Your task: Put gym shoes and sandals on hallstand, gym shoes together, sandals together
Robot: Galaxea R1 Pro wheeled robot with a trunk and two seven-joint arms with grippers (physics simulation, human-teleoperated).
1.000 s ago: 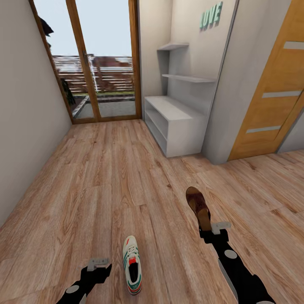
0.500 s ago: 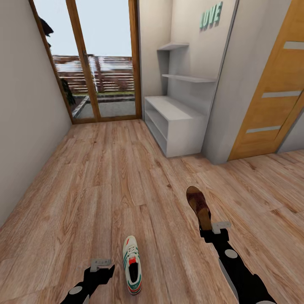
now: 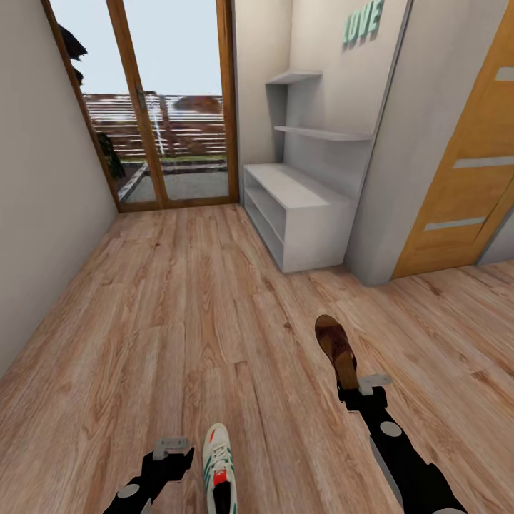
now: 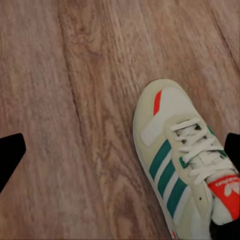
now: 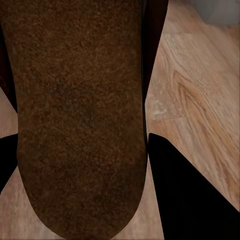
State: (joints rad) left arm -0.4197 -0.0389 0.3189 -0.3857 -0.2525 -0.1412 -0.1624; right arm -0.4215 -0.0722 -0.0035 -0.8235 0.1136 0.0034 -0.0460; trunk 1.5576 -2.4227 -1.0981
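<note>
One white gym shoe (image 3: 218, 467) with green stripes and a red tongue lies on the corridor floor (image 3: 178, 307) at the head view's bottom edge. My left gripper (image 3: 171, 450) hangs open just left of it. In the left wrist view the gym shoe (image 4: 180, 160) lies towards one finger, with bare planks across the rest of the gap. My right gripper (image 3: 360, 389) is shut on the heel end of a brown sandal (image 3: 335, 346), which points away from me above the floor. The sandal (image 5: 80, 110) looms large in the right wrist view. The hallstand (image 3: 289, 182) stands bare at the far right wall.
A wood-framed glass door (image 3: 178, 107) closes the corridor's far end. Thin grey wall shelves (image 3: 321, 132) hang above the hallstand. An orange door (image 3: 464, 178) is at the right and a plain wall (image 3: 43, 214) runs along the left.
The whole head view has shifted, so the camera moved: the gym shoe now sits lower, cut by the bottom edge. Both arms and the held sandal keep their places in the picture.
</note>
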